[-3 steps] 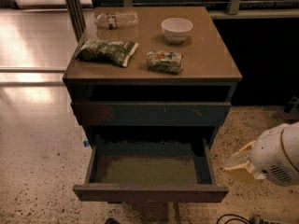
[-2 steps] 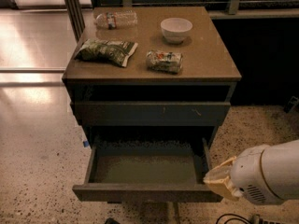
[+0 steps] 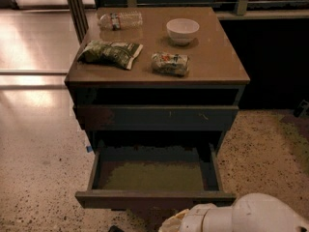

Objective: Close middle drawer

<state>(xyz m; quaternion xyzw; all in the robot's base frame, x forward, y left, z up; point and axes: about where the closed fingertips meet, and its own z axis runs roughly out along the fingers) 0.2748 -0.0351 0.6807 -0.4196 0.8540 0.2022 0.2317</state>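
The middle drawer (image 3: 154, 199) is pulled far out of the dark cabinet. Its plain front faces me and its olive-grey inner floor (image 3: 154, 176) is bare. Above it is a shut drawer front with small pale scratches (image 3: 154, 117). My gripper (image 3: 173, 222) is at the bottom edge of the camera view, just below and in front of the open drawer's front, a little right of its middle. The white arm (image 3: 251, 215) comes in behind it from the lower right. The arm hides part of the floor below the drawer.
On the cabinet top (image 3: 217, 64) lie a white bowl (image 3: 182, 30), a plastic bottle (image 3: 120, 20), a green snack bag (image 3: 110, 53) and a small packet (image 3: 170, 63). Speckled floor (image 3: 43, 178) lies on both sides. A dark counter (image 3: 275, 57) stands at the right.
My arm and gripper have moved left, from the right side of the open drawer to just in front of its front panel. The drawer has not moved.
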